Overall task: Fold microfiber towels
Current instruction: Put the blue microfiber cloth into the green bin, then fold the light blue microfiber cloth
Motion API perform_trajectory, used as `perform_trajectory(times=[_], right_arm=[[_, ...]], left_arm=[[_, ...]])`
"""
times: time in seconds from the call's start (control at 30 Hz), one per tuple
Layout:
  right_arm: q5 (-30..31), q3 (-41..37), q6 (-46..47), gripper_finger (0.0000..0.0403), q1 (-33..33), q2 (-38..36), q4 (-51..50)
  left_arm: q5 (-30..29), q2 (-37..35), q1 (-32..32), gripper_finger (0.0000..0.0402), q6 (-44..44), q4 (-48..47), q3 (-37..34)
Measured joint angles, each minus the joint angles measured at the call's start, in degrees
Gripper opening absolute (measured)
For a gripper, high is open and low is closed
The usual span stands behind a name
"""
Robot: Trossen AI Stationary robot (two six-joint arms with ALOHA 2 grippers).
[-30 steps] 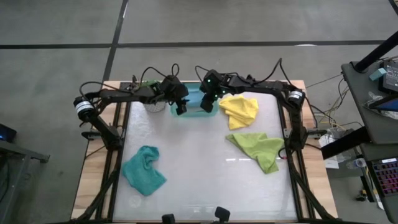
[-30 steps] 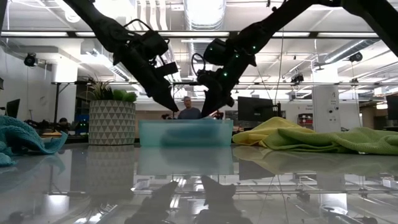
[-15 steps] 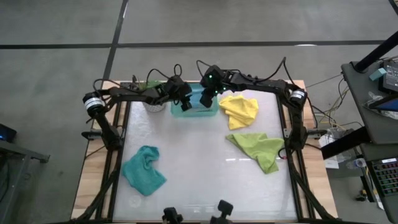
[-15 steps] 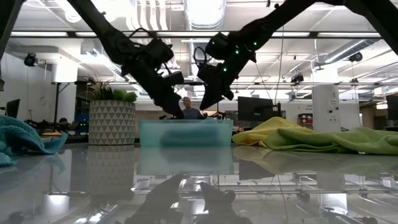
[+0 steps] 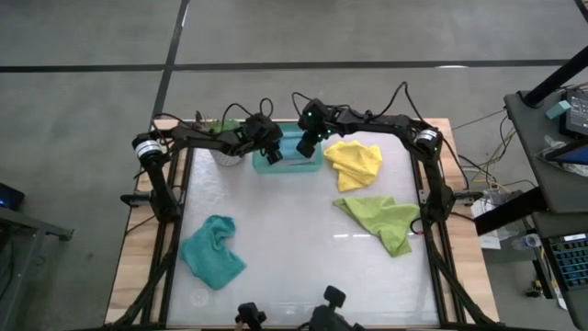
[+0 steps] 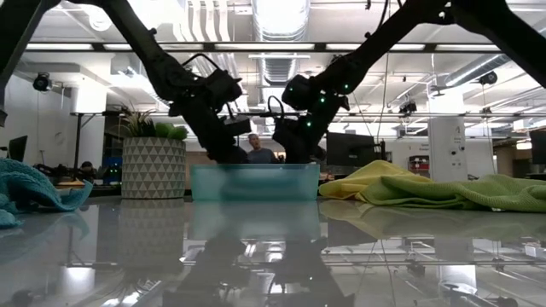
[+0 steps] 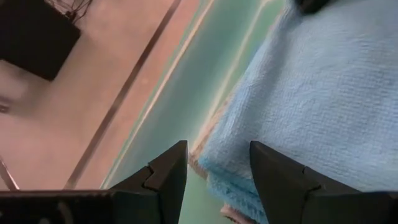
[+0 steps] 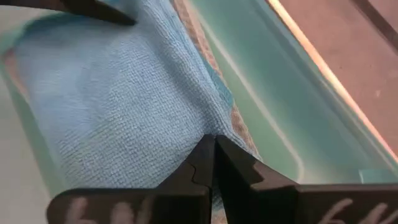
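Four cloths show from above on the pale desk (image 5: 294, 267). At the near left lies a crumpled teal towel (image 5: 213, 250), well apart from everything else. Toward the far edge a patterned plant pot (image 6: 154, 168) stands just beside the left end of a teal tray (image 5: 287, 164). The left gripper (image 5: 272, 154) reaches down into the tray's left end; its wrist view shows its fingers (image 7: 166, 176) set apart, straddling the edge of a folded light-blue towel (image 7: 323, 106) that lies inside the tray, with nothing pinched between them. The right gripper (image 5: 307, 147) comes into the same tray from the other side, over its right half, and its own view shows the two fingers (image 8: 198, 163) pressed tight together, their tips resting on the blue towel's folded edge near the tray wall; whether any fabric is caught between them cannot be told. In the low view both arms dip behind the tray's front wall, and a person (image 6: 255, 151) shows far off in the room between them. Right of the tray a yellow towel (image 5: 355, 163) lies bunched, and nearer the front right a lime green towel (image 5: 384, 221) is spread loosely, its corner trailing toward the desk's right edge.
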Motion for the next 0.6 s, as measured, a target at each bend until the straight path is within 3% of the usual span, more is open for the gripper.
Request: perform_trajectory(times=[0.3, 0.6], right_arm=[[0.08, -0.09, 1.03, 0.0009, 0.57, -5.56, -1.95], [0.02, -3.67, 2.49, 0.0009, 5.18, -12.00, -2.25]], left_arm=[[0.10, -5.70, -3.26, 0.0160, -0.07, -2.10, -0.02], [2.99, -16.08, -11.99, 0.0160, -2.01, -4.62, -2.64]])
